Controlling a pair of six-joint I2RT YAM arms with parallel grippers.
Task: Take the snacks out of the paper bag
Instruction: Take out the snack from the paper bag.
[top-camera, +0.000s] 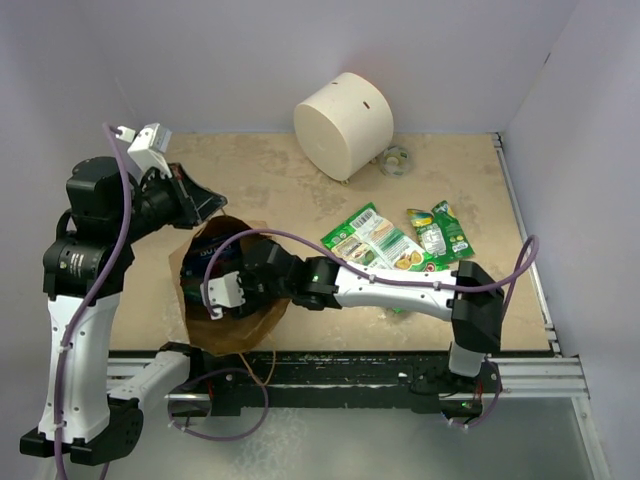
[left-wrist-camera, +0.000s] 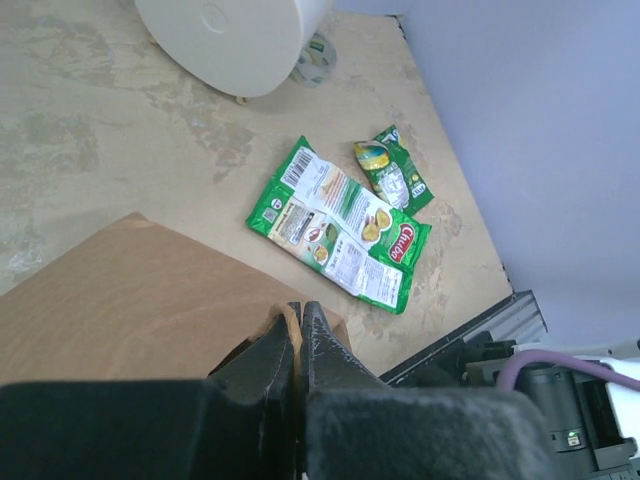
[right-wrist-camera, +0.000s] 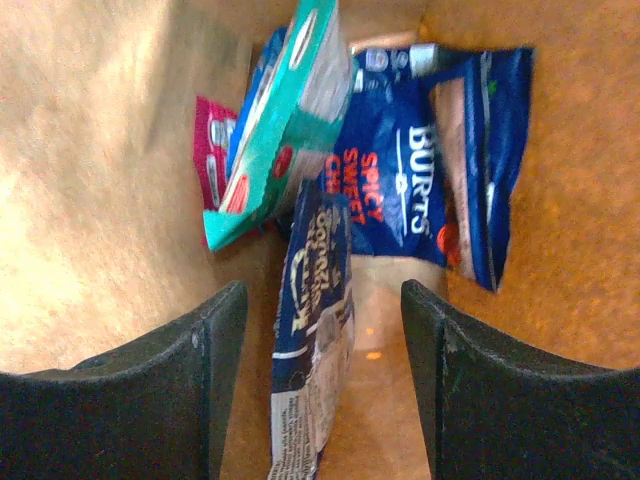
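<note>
Even bright light; soft shadows; paper bag (right-wrist-camera: 100, 150) interior dim, blurred.

Left gripper (left-wrist-camera: 298, 335) closed tight; right gripper (right-wrist-camera: 325, 305) jaws apart.

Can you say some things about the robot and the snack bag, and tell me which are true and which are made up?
1. The right gripper is reaching inside the paper bag. True.
2. The bag is empty. False: blue packets and a red one are inside it.
3. The left gripper is wide open. False: it is shut, pinching the bag's handle.
4. Green packets lie on the table outside the bag. True.
</note>
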